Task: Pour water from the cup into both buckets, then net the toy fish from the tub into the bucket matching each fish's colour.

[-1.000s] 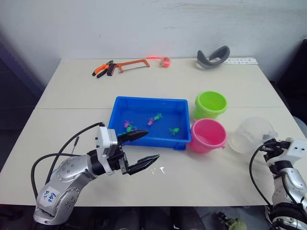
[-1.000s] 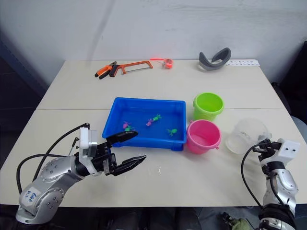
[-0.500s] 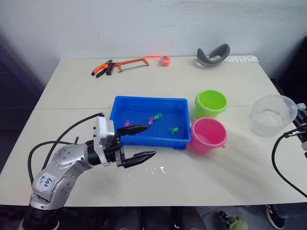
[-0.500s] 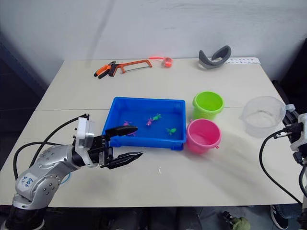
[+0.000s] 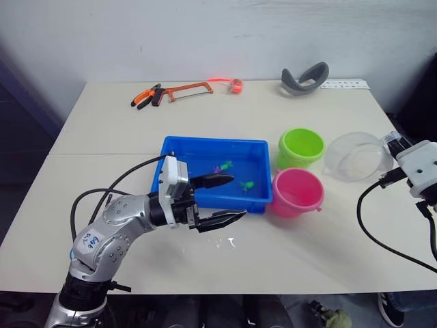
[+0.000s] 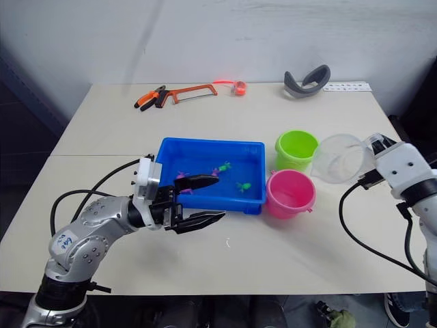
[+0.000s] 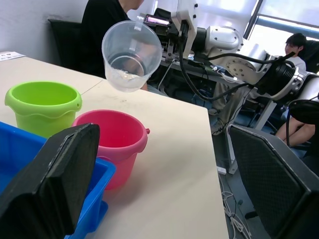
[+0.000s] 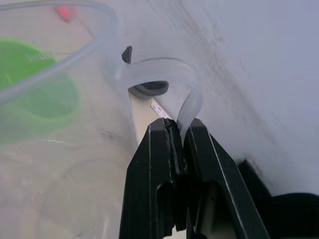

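Note:
My right gripper (image 6: 374, 143) is shut on the handle of the clear cup (image 5: 356, 156), as the right wrist view shows (image 8: 179, 134). The cup hangs in the air just right of the green bucket (image 5: 300, 147), tipped with its mouth facing the buckets. The pink bucket (image 5: 297, 191) stands in front of the green one. Left of them lies the blue tub (image 5: 179, 147), with small pink and green toy fish (image 5: 247, 184) in it. My left gripper (image 5: 239, 197) is open at the tub's front edge, holding nothing.
At the table's far edge lie a hacksaw (image 5: 188, 91), orange-handled pliers (image 5: 145, 99), an orange tape roll (image 5: 235, 85) and a grey curved band (image 5: 304, 78). A person in dark clothes (image 7: 107, 20) sits beyond the table's right side.
My right gripper lifted the cup off the table, carried it left toward the green bucket and tipped it. My left gripper moved right along the tub's front edge, still open.

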You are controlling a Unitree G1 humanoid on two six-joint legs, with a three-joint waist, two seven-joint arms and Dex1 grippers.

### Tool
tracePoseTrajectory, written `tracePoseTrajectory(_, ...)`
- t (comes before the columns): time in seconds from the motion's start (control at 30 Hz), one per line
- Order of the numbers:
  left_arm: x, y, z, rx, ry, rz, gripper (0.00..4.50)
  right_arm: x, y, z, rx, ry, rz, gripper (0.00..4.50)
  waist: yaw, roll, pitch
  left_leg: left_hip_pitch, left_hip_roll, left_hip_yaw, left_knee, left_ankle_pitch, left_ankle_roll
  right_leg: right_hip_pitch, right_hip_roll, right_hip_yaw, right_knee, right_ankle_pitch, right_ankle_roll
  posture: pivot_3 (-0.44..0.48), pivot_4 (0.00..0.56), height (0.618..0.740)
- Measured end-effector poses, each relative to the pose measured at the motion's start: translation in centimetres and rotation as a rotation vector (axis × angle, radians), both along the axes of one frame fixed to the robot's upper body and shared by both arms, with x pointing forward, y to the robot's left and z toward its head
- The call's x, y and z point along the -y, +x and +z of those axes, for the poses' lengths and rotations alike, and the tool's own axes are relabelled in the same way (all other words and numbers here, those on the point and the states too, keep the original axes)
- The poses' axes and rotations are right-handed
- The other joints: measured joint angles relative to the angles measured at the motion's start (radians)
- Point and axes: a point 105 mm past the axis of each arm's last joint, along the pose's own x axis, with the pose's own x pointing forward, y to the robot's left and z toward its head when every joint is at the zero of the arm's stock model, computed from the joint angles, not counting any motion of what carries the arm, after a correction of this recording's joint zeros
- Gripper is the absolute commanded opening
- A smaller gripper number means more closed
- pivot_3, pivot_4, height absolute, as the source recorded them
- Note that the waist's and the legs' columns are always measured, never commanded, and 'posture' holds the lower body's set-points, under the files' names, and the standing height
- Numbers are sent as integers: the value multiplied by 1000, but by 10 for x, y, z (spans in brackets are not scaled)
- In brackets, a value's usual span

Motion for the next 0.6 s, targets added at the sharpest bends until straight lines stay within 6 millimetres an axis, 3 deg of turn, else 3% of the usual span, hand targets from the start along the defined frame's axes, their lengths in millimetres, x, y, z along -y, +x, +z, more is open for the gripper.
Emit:
tracePoseTrajectory(0.3,3,4,-11,-20,18,12,4500,-19,-4,-6,61,-223,30,25,0,-2,1,0,0,0,0,1,-1,0,1,0,0,0,0,0,150,740)
tracePoseTrajectory(0.6,3,4,-9,-1,22,8,4500,-10,-1,-9,90,-263,-17,25,0,-3,2,0,0,0,0,2,-1,0,1,0,1,0,0,0,150,740)
